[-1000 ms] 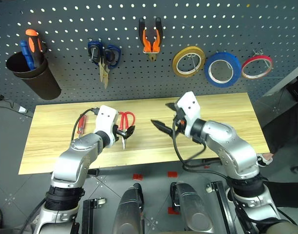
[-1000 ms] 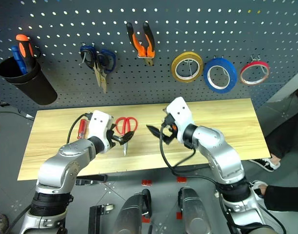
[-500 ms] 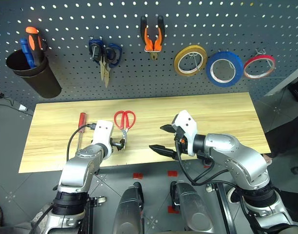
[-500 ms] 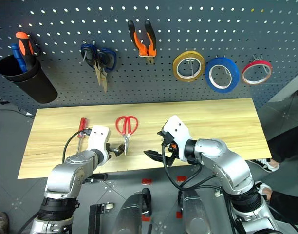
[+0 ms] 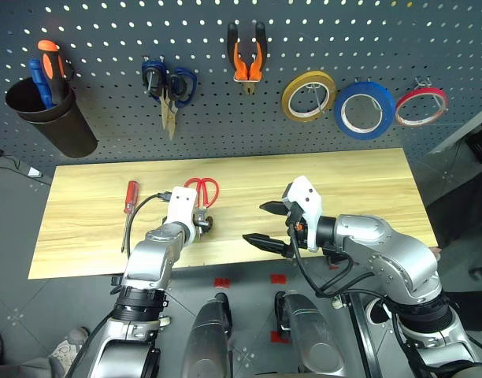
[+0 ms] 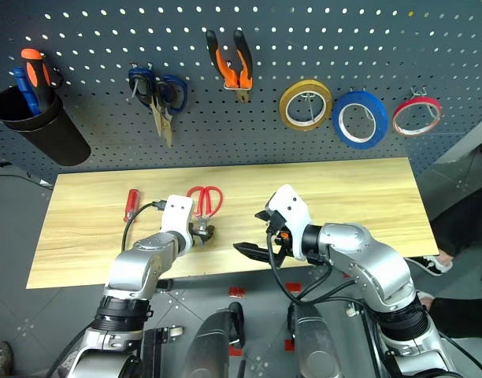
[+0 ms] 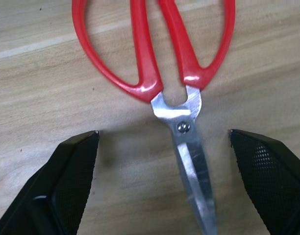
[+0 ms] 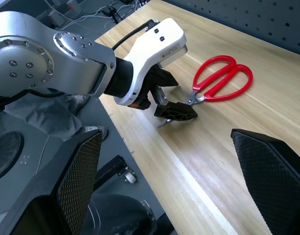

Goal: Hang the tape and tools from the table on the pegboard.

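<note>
Two end effectors are over the surface, both released with fingers spread and nothing held. The left end effector is low over the red-handled scissors, its black fingers standing either side of the pivot and blades; in the left wrist view neither finger touches the steel. The blade tips are cut off at that view's edge, and in the head views the left end effector covers the blades, leaving only the red loops clear. The right end effector hangs near the front edge of the surface, well apart from the scissors, its fingers wide and empty.

The red-handled screwdriver lies on the surface near the left arm; its shaft is partly crossed by that arm's black cable and hard to follow.

On the pegboard, the orange-and-black pliers hang from a hook at upper centre. The blue tape hangs between a yellow ring and a thin red ring. Blue-handled scissors hang further left. A dark cup holds an orange screwdriver and a blue screwdriver, their shafts hidden inside it.

No brand, label or writing can be read on any item.
</note>
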Action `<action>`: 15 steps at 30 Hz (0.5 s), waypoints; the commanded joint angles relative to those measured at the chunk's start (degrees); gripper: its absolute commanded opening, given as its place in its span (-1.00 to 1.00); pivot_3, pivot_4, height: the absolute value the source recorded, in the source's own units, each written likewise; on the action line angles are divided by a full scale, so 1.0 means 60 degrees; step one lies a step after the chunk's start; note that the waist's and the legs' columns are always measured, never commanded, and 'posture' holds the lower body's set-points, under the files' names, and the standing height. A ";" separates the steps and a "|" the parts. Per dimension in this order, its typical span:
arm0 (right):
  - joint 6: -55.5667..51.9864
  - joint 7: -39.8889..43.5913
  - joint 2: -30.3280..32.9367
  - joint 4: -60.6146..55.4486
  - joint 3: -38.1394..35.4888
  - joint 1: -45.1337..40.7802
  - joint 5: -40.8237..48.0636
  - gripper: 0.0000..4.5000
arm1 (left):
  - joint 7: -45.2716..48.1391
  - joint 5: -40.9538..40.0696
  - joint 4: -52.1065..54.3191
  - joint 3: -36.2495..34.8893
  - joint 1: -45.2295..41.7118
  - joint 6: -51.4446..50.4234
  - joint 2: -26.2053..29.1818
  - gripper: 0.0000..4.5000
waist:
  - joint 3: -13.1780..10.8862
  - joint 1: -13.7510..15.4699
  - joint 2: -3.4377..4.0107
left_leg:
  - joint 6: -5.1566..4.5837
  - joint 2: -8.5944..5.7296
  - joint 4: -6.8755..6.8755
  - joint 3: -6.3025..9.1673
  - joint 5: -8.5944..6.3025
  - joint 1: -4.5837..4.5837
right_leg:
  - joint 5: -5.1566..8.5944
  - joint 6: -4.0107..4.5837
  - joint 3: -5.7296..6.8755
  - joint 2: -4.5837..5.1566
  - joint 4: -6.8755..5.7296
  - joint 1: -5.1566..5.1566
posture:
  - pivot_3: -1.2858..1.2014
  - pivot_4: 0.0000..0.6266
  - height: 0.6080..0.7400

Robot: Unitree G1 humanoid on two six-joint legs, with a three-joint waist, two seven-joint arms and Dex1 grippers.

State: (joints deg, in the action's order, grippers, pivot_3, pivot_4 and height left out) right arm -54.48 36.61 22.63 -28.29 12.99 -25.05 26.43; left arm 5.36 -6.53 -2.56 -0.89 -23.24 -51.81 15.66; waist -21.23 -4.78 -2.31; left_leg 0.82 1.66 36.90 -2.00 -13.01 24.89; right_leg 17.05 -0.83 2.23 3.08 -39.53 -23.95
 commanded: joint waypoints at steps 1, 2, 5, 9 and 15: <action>0.0018 0.0152 0.0102 -0.0165 -0.0166 -0.0065 0.0296 0.99 | -0.0183 0.0069 -0.0381 -0.0215 0.0134 -0.0062 -0.0205 1.00 | 0.0000 0.0000 0.0000 | 0.0000 0.0000 0.0000 0.0001 0.0000 0.0000 | 0.0000 0.0000 0.0001 0.0000 -0.0001 0.0001 | -0.13 0.31 1.00; 0.0000 0.0157 0.0125 -0.0166 -0.0192 -0.0080 0.0331 0.99 | -0.0189 0.0051 -0.0436 -0.0280 0.0130 -0.0086 -0.0257 1.00 | 0.0000 0.0000 0.0000 | 0.0000 0.0000 0.0001 0.0002 0.0000 -0.0002 | 0.0000 0.0000 0.0003 0.0000 -0.0001 0.0003 | -0.13 0.31 1.00; -0.0050 0.0163 0.0189 -0.0188 -0.0246 -0.0102 0.0429 1.00 | -0.0181 0.0062 -0.0528 -0.0363 0.0140 -0.0135 -0.0350 0.76 | 0.0000 -0.0002 0.0000 | 0.0000 0.0000 0.0006 0.0007 0.0000 -0.0014 | -0.0001 -0.0003 0.0006 -0.0001 0.0000 0.0023 | -0.13 0.31 1.00; -0.0163 0.0141 0.0282 -0.0235 -0.0327 -0.0102 0.0613 1.00 | -0.0167 0.0070 -0.0635 -0.0421 0.0146 -0.0121 -0.0387 0.26 | 0.0000 -0.0003 0.0000 | 0.0000 -0.0001 0.0005 0.0008 0.0000 -0.0022 | -0.0001 -0.0004 0.0008 -0.0001 0.0004 0.0033 | -0.13 0.31 1.00; -0.0247 0.0064 0.0370 -0.0257 -0.0406 -0.0127 0.0632 1.00 | 0.0446 0.0191 -0.0341 -0.0045 0.0308 0.0399 0.0076 -0.36 | 0.0000 -0.0010 0.0001 | 0.0002 0.0000 0.0005 0.0009 0.0001 -0.0023 | -0.0002 -0.0006 0.0009 0.0000 0.0006 0.0035 | -0.14 0.30 1.00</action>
State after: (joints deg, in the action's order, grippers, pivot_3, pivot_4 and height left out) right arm -55.77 37.09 24.52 -27.89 11.79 -25.54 28.87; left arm 6.35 -6.31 -4.51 -2.59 -23.44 -49.89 15.28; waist -21.23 -4.84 -2.31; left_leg 0.84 1.66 36.92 -1.95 -13.00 24.76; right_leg 17.04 -0.87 2.28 3.08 -39.49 -23.74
